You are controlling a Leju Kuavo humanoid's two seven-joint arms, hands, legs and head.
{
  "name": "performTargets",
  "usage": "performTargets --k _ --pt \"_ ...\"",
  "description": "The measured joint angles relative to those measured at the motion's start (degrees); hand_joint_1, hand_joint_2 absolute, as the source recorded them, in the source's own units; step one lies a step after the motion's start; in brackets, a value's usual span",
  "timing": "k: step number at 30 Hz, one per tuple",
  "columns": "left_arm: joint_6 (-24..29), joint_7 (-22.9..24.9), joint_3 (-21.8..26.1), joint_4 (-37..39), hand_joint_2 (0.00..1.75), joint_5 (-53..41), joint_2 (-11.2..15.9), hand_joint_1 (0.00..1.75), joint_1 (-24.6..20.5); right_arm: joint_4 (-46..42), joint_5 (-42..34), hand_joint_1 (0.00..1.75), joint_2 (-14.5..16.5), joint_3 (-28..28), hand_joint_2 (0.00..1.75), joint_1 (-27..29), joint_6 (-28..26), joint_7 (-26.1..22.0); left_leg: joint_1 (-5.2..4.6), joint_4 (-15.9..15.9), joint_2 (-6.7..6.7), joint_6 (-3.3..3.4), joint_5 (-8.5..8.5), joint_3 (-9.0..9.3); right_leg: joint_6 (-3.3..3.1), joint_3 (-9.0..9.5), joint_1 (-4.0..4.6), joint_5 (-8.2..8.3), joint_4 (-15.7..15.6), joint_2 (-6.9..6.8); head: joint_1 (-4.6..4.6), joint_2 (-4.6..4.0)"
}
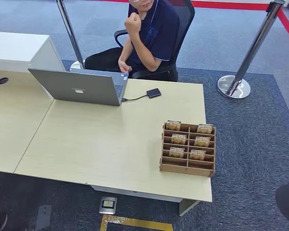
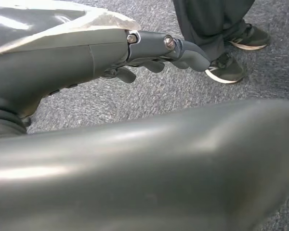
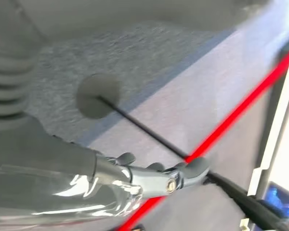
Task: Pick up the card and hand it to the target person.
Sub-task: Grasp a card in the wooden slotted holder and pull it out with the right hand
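A brown slotted card rack (image 1: pixel 187 148) stands on the pale wooden table (image 1: pixel 99 144) near its right front corner. Several orange-and-white cards (image 1: pixel 178 139) stand in its slots in two columns. A person (image 1: pixel 150 33) in a dark blue shirt sits in an office chair behind the table, one fist raised to the chin. In the left wrist view my left hand (image 2: pixel 161 53) hangs over grey carpet with its fingers stretched out and nothing in them. In the right wrist view my right hand (image 3: pixel 164 175) also hangs over the floor, fingers extended and empty.
An open grey laptop (image 1: pixel 81 86) sits at the table's back left, cabled to a small black box (image 1: pixel 154 93). A chrome stanchion (image 1: pixel 241 72) stands at the right. In the left wrist view a standing person's shoes (image 2: pixel 226 67) are on the carpet. A white counter (image 1: pixel 19 50) stands far left.
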Motion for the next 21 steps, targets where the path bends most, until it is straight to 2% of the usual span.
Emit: performTargets --k 2,4,6,9,12,17,21 --pt "0.0 0.0 0.0 0.0 0.00 0.0 0.0 0.00 0.0 -2.0 0.6 0.47 0.2 1.1 1.75 0.3 0.3 0.2 0.00 0.0 0.00 0.00 0.00 0.00 0.00 0.00 0.00 0.00 0.0 0.00 -0.01 0.00" --pt "0.0 -0.1 0.0 0.0 0.00 0.0 0.0 0.00 0.0 -6.0 1.9 1.16 0.6 3.1 1.75 1.0 1.1 0.7 0.00 0.0 0.00 0.00 0.00 0.00 0.00 0.01 0.00 0.00 0.0 0.00 -0.01 0.00" --pt "0.0 -0.1 0.0 0.0 0.00 -0.1 -0.1 0.00 0.0 -11.8 3.8 1.50 1.2 6.0 1.75 2.7 2.4 1.8 -0.01 0.0 -0.02 0.00 0.00 -0.03 0.00 0.00 0.00 0.00 0.1 0.00 0.01 0.00" --pt "0.0 0.2 0.0 0.0 0.00 -1.1 -0.1 0.00 -0.1 -24.9 13.9 1.71 2.2 14.2 1.75 6.0 11.1 8.1 0.03 0.0 0.20 -0.04 -0.02 0.03 -0.07 -0.09 0.03 0.01 0.1 0.09 -0.06 0.00" --pt "0.0 0.4 0.0 0.0 0.00 -1.8 -0.3 0.00 -0.2 -33.1 21.7 1.75 2.4 20.6 1.75 8.1 18.9 13.8 0.04 0.0 0.18 -0.03 0.00 0.00 -0.02 -0.07 0.06 -0.04 0.1 0.12 -0.06 0.00" --pt "0.1 1.0 0.0 0.0 0.00 -2.0 -0.3 0.00 -0.1 -40.7 25.3 1.75 2.0 26.2 1.75 9.7 24.1 17.2 0.03 0.0 0.24 -0.03 0.01 0.00 -0.08 -0.07 0.05 0.02 0.1 0.11 -0.07 0.00" --pt "0.3 1.0 0.0 0.0 0.00 -1.8 -0.3 0.00 -0.1 -43.2 26.7 1.75 0.9 28.5 1.75 9.9 25.9 18.7 0.01 0.0 0.27 -0.03 0.02 0.01 -0.06 -0.06 0.04 0.03 0.1 0.11 -0.06 0.00"
